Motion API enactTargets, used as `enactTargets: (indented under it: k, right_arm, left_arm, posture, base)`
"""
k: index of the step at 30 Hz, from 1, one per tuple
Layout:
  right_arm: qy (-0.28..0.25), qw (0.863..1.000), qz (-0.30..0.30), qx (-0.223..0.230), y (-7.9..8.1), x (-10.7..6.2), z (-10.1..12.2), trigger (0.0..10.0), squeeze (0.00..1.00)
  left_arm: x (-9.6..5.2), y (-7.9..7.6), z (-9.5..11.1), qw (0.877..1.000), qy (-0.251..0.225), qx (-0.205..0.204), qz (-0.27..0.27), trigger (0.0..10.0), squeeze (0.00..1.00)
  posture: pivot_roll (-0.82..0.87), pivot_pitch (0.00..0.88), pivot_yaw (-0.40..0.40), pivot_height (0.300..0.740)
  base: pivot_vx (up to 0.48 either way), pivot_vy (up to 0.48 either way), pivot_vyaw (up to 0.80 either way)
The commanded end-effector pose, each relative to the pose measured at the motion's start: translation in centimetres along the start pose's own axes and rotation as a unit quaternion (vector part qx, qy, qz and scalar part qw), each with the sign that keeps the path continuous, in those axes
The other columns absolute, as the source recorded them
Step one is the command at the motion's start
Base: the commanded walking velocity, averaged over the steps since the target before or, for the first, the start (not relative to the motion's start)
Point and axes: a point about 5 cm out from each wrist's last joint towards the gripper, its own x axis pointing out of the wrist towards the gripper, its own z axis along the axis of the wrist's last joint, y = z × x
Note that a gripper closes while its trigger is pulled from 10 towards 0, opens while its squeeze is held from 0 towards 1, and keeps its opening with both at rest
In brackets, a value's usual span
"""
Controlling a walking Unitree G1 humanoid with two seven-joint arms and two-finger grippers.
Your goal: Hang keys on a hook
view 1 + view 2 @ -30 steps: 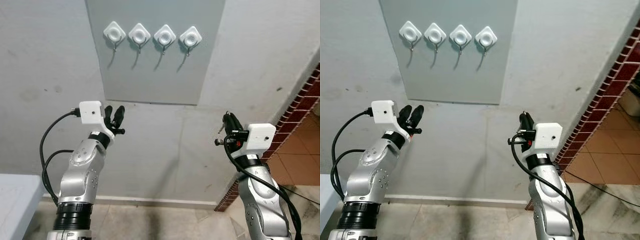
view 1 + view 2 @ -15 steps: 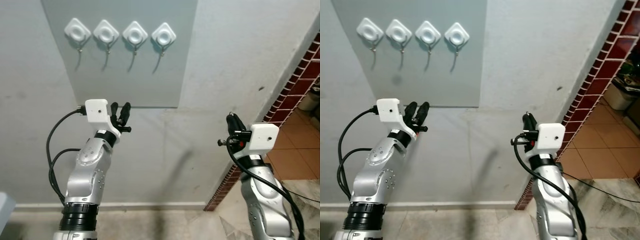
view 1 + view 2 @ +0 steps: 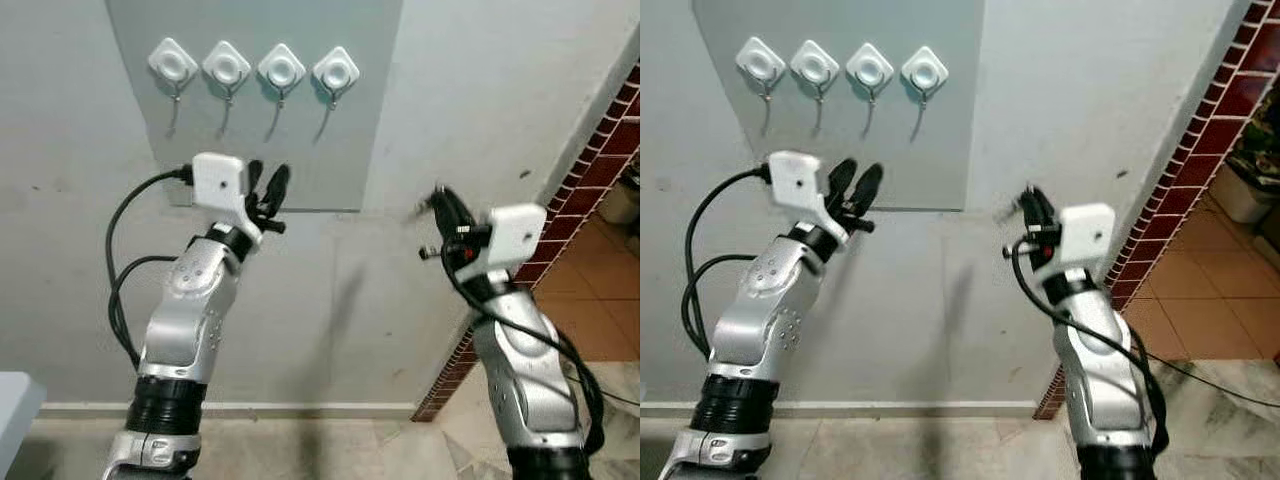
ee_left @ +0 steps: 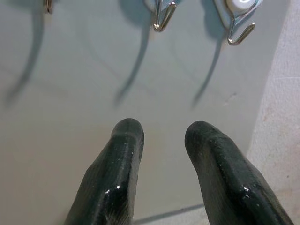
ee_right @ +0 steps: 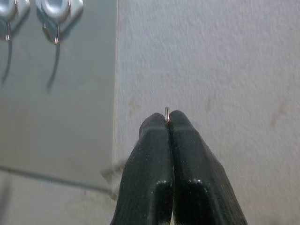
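Four white diamond hooks [image 3: 281, 69] sit in a row on a grey wall panel [image 3: 300, 150]. My left gripper [image 3: 266, 181] is raised in front of the panel's lower edge, below the hooks. It is open, with nothing between its fingers [image 4: 122, 159]; two metal hooks [image 4: 161, 21] show above them. My right gripper [image 3: 440, 200] is held up to the right of the panel, against the bare wall, slightly blurred. It is shut on a thin metal key ring [image 5: 167, 111] that peeks out at its fingertips [image 5: 157, 126]. The keys themselves are hidden.
A red brick wall edge [image 3: 600, 130] runs down the right side, with orange floor tiles [image 3: 600, 320] beyond it. A pale surface corner [image 3: 15, 395] sits at the lower left. A baseboard [image 3: 300, 410] meets the stone floor below. Black cables [image 3: 125, 290] loop beside the left arm.
Both arms have risen. The left gripper has gone up to the panel's lower edge. The right gripper has moved up and left, towards the panel, still shut on the key ring.
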Motion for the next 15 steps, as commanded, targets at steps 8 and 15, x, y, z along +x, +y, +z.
enactTargets:
  k: [8, 15]
  right_arm:
    - [-0.032, 0.997, 0.06, 0.027, 1.2, 2.7, 2.0, 10.0, 0.0]
    - [-0.041, 0.993, 0.098, 0.051, 2.4, 4.1, 2.7, 10.0, 0.0]
  left_arm:
    - [1.1, -1.0, 1.9, 0.998, -0.021, 0.025, -0.05, 10.0, 0.0]
    - [0.5, -1.3, 2.2, 0.997, -0.023, 0.033, -0.073, 10.0, 0.0]
  posture:
    - [0.07, 0.029, -0.009, 0.74]
    - [0.08, 0.032, -0.014, 0.74]
  base:
    - [0.0, 0.0, 0.0]
    - [0.0, 0.0, 0.0]
